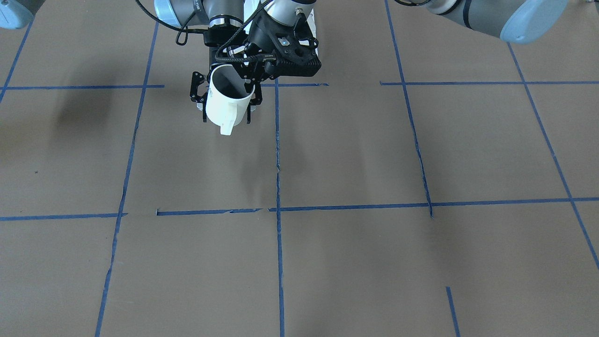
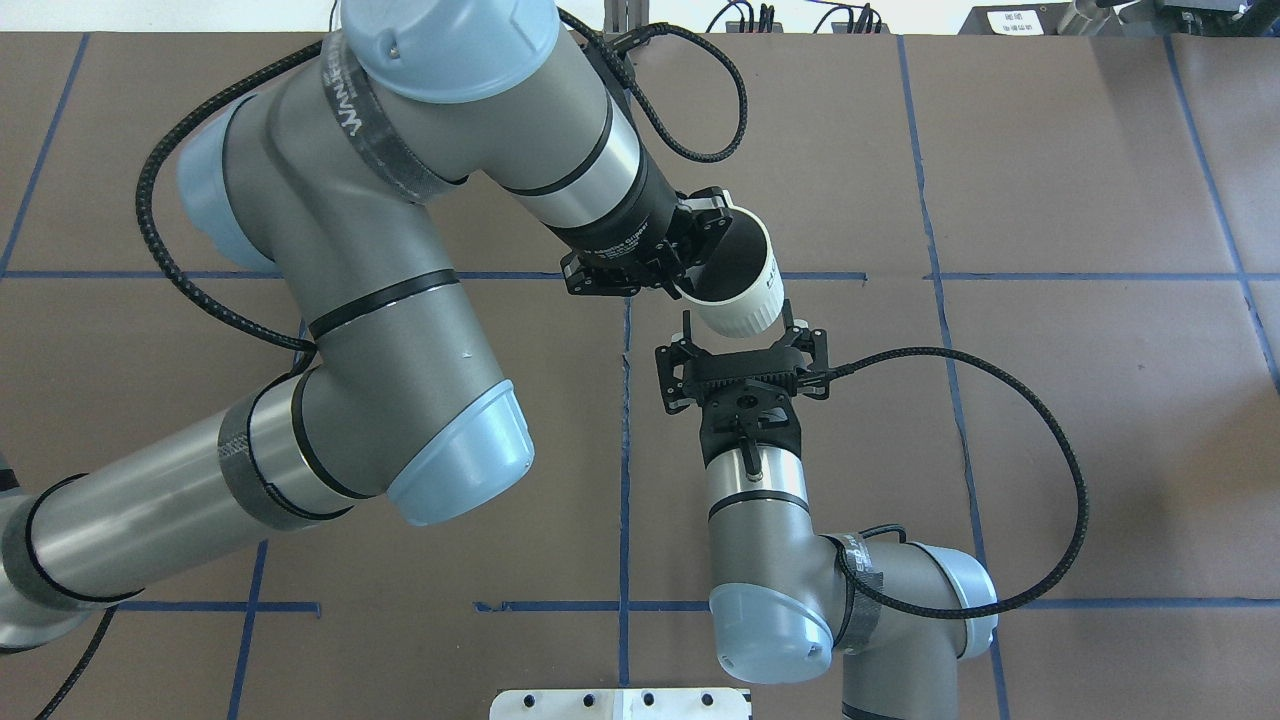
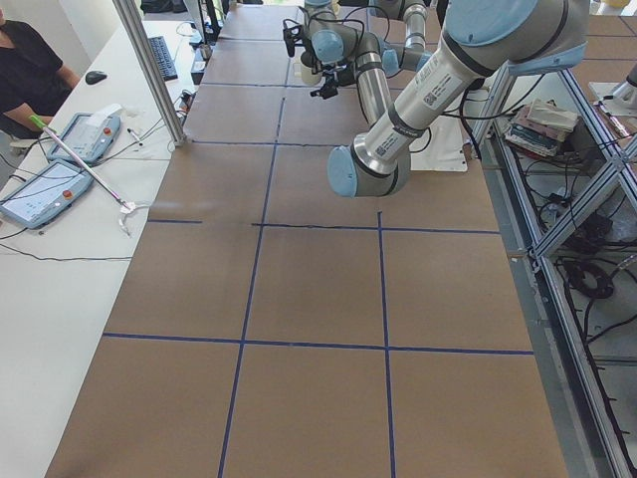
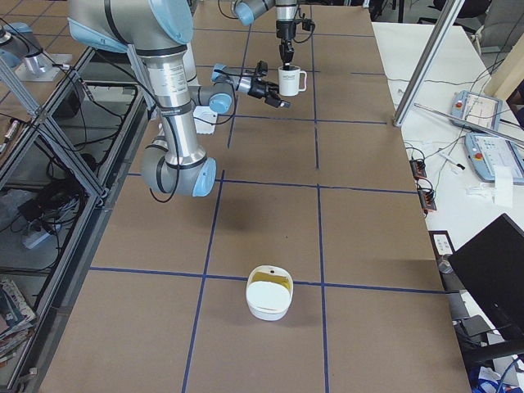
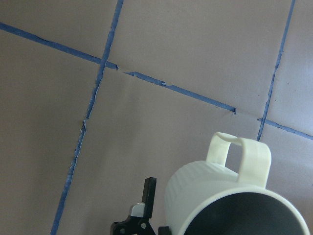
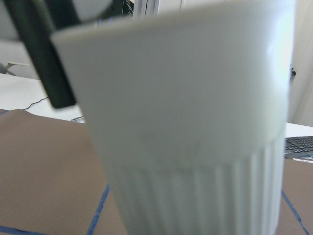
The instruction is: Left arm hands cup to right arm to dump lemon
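The white ribbed cup (image 2: 745, 300) hangs upright above the table, handle pointing away from the robot. My left gripper (image 2: 692, 258) comes down from above and is shut on the cup's rim. My right gripper (image 2: 742, 328) reaches in level from the robot's side, with its thin fingers (image 1: 199, 93) open on either side of the cup's body (image 1: 227, 105). A small gap shows beside one finger (image 5: 147, 196) in the left wrist view. The cup fills the right wrist view (image 6: 195, 122). "HOME" shows in the exterior right view (image 4: 289, 79). The lemon shows in no view; the cup's inside is dark.
A white bowl (image 4: 268, 295) with a yellowish inside stands on the brown table toward the robot's right end. Blue tape lines (image 1: 278, 187) grid the table. An operator's desk with tablets (image 3: 45, 189) runs along the far side.
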Available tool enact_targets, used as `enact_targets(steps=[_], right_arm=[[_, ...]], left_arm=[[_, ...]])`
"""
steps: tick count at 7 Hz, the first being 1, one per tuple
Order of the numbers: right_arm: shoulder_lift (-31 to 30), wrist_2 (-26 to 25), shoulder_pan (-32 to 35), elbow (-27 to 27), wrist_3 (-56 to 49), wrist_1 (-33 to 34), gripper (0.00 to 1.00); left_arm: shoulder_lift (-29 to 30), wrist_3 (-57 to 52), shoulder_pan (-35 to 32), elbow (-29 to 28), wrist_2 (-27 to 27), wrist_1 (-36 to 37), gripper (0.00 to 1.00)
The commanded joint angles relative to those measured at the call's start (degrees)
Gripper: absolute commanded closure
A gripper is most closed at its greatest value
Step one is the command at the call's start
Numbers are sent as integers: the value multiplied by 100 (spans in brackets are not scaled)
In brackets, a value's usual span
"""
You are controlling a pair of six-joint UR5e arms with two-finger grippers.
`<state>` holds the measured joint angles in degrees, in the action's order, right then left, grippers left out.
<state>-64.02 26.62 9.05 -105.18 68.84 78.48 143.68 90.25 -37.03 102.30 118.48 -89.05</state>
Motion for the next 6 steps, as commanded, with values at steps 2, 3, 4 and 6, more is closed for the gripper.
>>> enact_targets(steps=[2,3,4,6], right_arm=[[-144,611,61,-123,-2,-8,0],[-537,1268,235,-578,-2,0,0],[-707,1693,489,-626,-11,18,0],[-979,3193,1244,-801,-353,44,0]], left_arm=[[-529,-120,-567,411,18,-7,100],[-1047,-792,-812,666,26,-8,100],[-1653,-1512,-1032,930,218,-8,100],[-2997,-3783,-1795,1134,946,-78,100]])
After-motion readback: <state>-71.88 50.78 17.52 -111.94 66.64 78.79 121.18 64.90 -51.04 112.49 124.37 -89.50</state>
